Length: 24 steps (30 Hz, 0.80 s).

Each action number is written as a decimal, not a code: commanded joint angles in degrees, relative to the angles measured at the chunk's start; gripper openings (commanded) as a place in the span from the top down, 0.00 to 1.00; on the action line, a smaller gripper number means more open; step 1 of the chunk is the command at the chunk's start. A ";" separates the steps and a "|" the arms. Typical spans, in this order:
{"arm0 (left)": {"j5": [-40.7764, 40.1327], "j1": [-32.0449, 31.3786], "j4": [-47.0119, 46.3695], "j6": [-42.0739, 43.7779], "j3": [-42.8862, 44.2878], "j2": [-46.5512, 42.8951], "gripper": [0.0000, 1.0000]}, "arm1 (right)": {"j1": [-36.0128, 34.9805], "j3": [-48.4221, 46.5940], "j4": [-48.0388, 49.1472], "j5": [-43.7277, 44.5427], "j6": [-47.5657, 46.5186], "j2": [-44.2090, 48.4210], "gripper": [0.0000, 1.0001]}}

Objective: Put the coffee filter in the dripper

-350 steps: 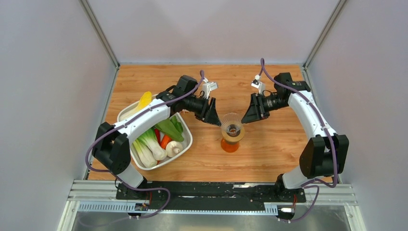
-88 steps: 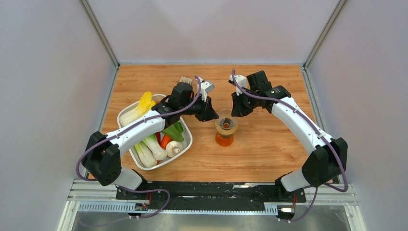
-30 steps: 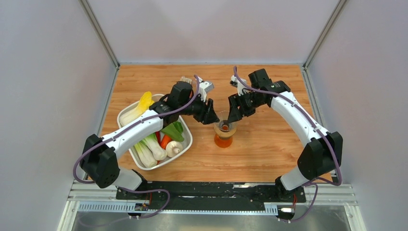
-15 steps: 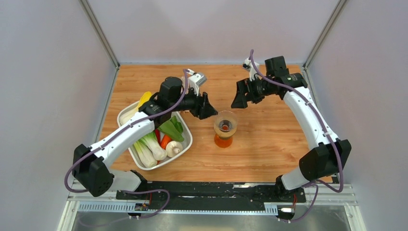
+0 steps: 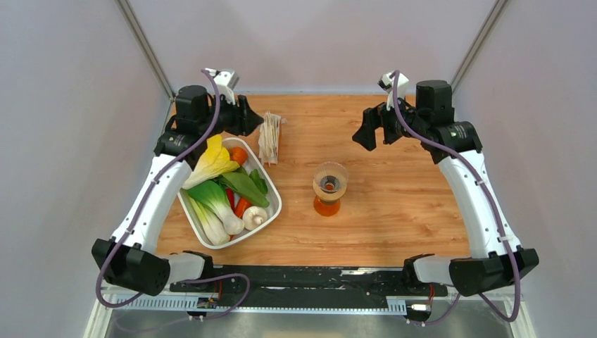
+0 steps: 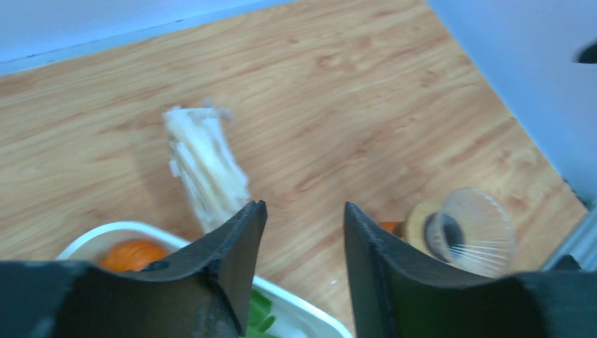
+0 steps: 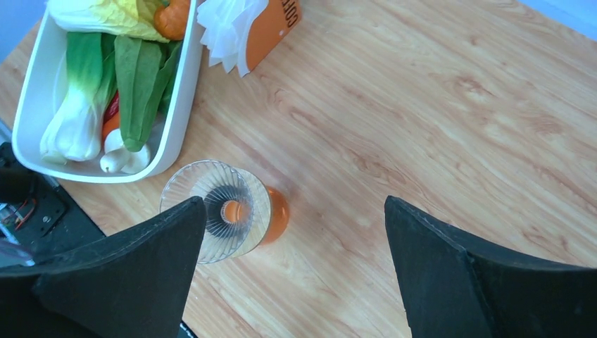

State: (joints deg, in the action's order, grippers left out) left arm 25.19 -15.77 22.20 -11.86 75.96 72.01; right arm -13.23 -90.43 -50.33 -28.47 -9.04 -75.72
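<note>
- Top view: the clear ribbed cone dripper (image 5: 330,177) with a tan collar sits on an orange glass vessel (image 5: 329,207) mid-table. The left gripper (image 5: 248,118) is beside a wrapped bundle of beige-white papers (image 5: 269,137), and the right gripper (image 5: 372,134) is well apart.
- Left wrist: the left gripper (image 6: 303,211) has its jaws partly apart, with nothing between them.
- Right wrist: the right gripper (image 7: 292,204) has its jaws spread wide and empty, above the dripper (image 7: 215,210).

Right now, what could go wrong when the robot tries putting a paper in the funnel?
The filter papers lie stacked in one tight bundle, so the left pincer, open near them, might pinch several instead of one. The dripper perches on top of the orange glass, so a nudge could tip both. The bundle also sits close to the vegetable tray, which a finger could bump.
</note>
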 commanded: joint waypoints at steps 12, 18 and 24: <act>0.22 10.28 4.66 7.11 1.37 12.84 0.70 | 1.17 9.54 6.52 7.00 3.04 7.72 0.00; 4.88 10.32 2.66 6.45 1.16 19.38 0.72 | 1.19 10.89 6.10 6.28 2.71 8.49 0.00; 7.95 10.30 1.94 6.28 2.21 24.09 0.72 | 1.19 11.49 5.88 5.73 2.53 8.15 0.00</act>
State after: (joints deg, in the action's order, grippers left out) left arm 29.26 -5.58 26.65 -6.63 77.19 94.54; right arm -12.27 -79.50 -46.11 -22.17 -6.52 -68.42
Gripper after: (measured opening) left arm 0.282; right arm 0.998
